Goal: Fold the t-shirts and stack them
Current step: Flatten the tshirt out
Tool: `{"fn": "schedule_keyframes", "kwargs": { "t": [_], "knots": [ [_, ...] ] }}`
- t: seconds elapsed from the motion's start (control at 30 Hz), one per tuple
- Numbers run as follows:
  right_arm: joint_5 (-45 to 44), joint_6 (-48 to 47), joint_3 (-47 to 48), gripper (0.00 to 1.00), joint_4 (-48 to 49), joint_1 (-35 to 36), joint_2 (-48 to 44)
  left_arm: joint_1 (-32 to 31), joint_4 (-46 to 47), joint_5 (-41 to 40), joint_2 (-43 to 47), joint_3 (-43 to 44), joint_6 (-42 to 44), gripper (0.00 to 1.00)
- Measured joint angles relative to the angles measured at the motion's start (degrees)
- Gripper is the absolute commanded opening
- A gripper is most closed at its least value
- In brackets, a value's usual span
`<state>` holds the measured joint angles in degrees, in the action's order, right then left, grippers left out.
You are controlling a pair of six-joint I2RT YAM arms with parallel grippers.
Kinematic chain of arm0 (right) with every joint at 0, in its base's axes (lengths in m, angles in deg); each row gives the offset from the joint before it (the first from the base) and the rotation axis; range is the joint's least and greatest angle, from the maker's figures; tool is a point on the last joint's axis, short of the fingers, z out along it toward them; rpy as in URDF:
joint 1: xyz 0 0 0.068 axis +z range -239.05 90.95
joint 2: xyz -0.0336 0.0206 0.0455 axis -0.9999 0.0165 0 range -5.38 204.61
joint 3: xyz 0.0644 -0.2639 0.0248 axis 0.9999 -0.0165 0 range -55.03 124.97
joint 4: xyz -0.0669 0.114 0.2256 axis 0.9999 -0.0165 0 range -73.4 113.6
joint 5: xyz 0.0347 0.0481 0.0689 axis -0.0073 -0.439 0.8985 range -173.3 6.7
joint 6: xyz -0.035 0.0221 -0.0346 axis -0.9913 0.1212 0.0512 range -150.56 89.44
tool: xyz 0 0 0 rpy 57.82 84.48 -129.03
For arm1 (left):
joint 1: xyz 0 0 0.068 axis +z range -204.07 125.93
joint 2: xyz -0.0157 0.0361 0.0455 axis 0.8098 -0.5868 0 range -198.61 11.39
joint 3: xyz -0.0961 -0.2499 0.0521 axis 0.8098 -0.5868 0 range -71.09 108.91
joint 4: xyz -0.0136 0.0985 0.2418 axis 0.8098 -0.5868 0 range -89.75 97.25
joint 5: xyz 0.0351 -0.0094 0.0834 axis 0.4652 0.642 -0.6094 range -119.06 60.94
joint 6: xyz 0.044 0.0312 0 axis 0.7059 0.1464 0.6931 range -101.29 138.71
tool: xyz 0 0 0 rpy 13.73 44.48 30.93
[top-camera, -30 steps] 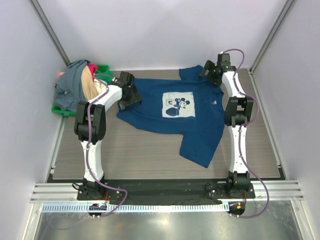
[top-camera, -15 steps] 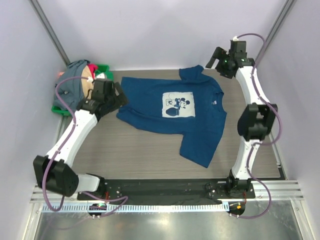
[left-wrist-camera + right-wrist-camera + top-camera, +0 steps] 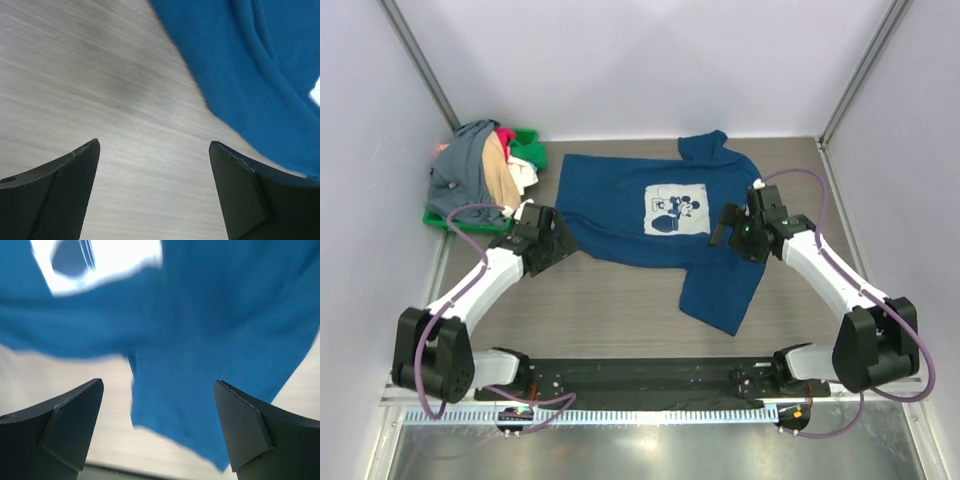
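Observation:
A navy blue t-shirt (image 3: 650,220) with a white cartoon print lies spread flat on the table, one sleeve hanging toward the front. A heap of other t-shirts (image 3: 480,170), slate-grey, tan, pink, white and green, sits on a green tray at the far left. My left gripper (image 3: 552,248) is open and empty over bare table just off the shirt's left hem (image 3: 250,75). My right gripper (image 3: 728,228) is open and empty above the shirt's right side; the shirt and its front sleeve show in the right wrist view (image 3: 210,355).
The green tray (image 3: 440,222) lies at the far left under the heap. Grey walls close in the table on three sides. A black rail with the arm bases (image 3: 640,375) runs along the near edge.
Both arms have swung back toward the front. The left gripper left the shirt's left edge and rose toward the front-left; the right gripper moved from the far right corner to above the shirt's right side.

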<state>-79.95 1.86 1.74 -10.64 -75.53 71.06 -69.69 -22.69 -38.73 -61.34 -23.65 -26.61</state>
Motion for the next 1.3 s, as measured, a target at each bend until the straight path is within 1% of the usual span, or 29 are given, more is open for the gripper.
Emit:
{"fn": "schedule_keyframes", "kwargs": {
  "t": [0.07, 0.13, 0.17, 0.33, 0.37, 0.43, 0.53, 0.6, 0.63, 0.7, 0.73, 0.77, 0.83, 0.93, 1.0, 1.07, 1.1, 1.13, 1.17, 1.23, 1.3],
  "knots": [
    [0.50, 1.05, -3.56, 0.98, 0.02, 1.70, -1.99, 0.00, 2.86, 0.02, -2.23, -0.02, -0.92, 0.86],
    [0.76, 1.73, -5.42, 0.98, 0.55, 2.62, -3.19, 0.02, 5.95, 0.02, -5.18, -0.02, -1.51, 0.85],
    [0.85, 1.95, -5.92, 0.98, 0.83, 2.84, -3.78, 0.02, 7.34, 0.00, -6.84, -0.02, -1.95, 0.82],
    [0.92, 2.01, -6.16, 0.98, 2.97, 2.93, -5.70, 0.04, 12.17, -0.15, -16.33, 1.05, -2.62, 0.74],
    [1.07, 2.01, -6.16, 0.98, 3.34, 2.93, -5.84, 0.04, 12.85, -0.50, -18.14, 1.46, -2.47, 0.70],
    [1.29, 2.01, -6.19, 0.98, 3.74, 2.93, -5.86, 0.04, 14.40, -1.07, -19.91, 3.41, -2.75, 0.67],
    [1.51, 1.97, -6.56, 0.97, 4.37, 2.93, -5.86, 0.04, 17.18, -1.95, -22.75, 5.01, -2.75, 0.59],
    [1.66, 1.90, -7.17, 0.97, 4.61, 2.93, -5.86, 0.04, 18.18, -2.19, -24.13, 6.10, -2.86, 0.47],
    [1.70, 1.84, -7.54, 0.97, 4.66, 2.93, -5.86, 0.04, 18.67, -2.34, -24.85, 6.58, -2.91, 0.36],
    [1.75, 1.77, -8.13, 0.97, 4.66, 2.93, -5.86, 0.04, 19.56, -2.29, -26.21, 7.39, -3.13, 0.21],
    [1.73, 1.77, -8.31, 0.98, 4.66, 2.93, -5.86, 0.07, 19.91, -2.27, -26.95, 7.91, -3.26, 0.09],
    [1.73, 1.73, -8.41, 0.97, 4.63, 2.93, -5.86, 0.07, 20.15, -2.23, -27.52, 8.44, -3.41, 0.04],
    [1.73, 1.66, -8.41, 0.97, 4.68, 2.93, -5.86, 0.02, 19.41, -2.19, -28.28, 9.62, -2.62, 0.00],
    [1.73, 1.49, -8.41, 0.97, 4.66, 2.93, -6.12, -0.46, 13.88, -2.95, -28.02, 13.16, -1.20, 0.00],
    [1.73, 1.38, -8.39, 0.97, 4.44, 2.93, -6.73, -0.81, 7.85, -2.99, -26.84, 17.18, 0.59, 0.03],
    [1.73, 1.22, -8.28, 0.98, 3.96, 2.93, -7.63, -1.09, 1.22, -2.80, -25.22, 22.25, 2.27, 0.18],
    [1.70, 1.03, -8.07, 0.99, 3.45, 2.93, -8.15, -1.20, -2.32, -2.82, -24.13, 25.51, 3.45, 0.32],
    [1.68, 0.87, -7.72, 0.99, 2.97, 2.93, -8.55, -1.27, -5.66, -2.86, -23.37, 28.76, 4.50, 0.61],
    [1.68, 0.70, -7.32, 0.99, 2.64, 2.93, -8.74, -1.31, -7.91, -3.08, -22.62, 31.78, 5.64, 0.69],
    [1.66, 0.46, -6.14, 0.99, 2.14, 2.93, -8.83, -1.36, -11.89, -3.96, -21.42, 36.50, 7.17, 0.79],
    [1.68, 0.35, -5.31, 0.99, 1.97, 2.93, -8.81, -1.36, -14.19, -4.81, -20.04, 37.44, 8.11, 0.80]
  ]
}}
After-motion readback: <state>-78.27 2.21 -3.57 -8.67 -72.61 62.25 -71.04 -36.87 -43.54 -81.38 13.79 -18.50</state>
